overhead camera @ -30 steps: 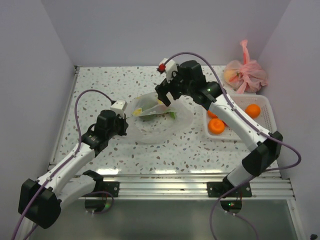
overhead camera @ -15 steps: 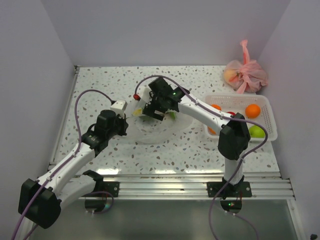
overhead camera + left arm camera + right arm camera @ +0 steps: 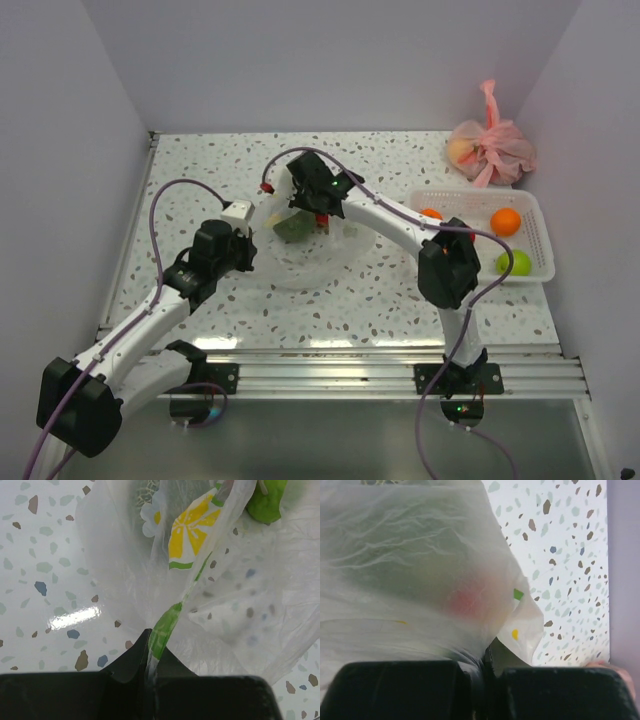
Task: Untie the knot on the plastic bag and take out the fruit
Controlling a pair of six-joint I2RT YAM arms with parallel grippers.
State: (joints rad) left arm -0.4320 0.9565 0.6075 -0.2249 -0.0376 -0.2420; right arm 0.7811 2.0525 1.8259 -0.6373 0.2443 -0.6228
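Observation:
The plastic bag lies flattened and crinkled in the middle of the table, with a dull green lumpy fruit at its mouth. My left gripper is at the bag's left edge. In the left wrist view this gripper is shut on a green-printed strip of the bag, and a green fruit shows at the top. My right gripper is down on the back of the bag. Its wrist view has the gripper shut on bag film, a reddish fruit blurred behind it. The knot is out of view.
A white basket at the right holds an orange fruit, a green one and another orange one. A tied pink bag sits in the back right corner. Walls enclose the table at the left, back and right.
My right arm swung left and down from above the bag's back onto the bag, and its jaws went from open to shut on the plastic. The left arm stayed put.

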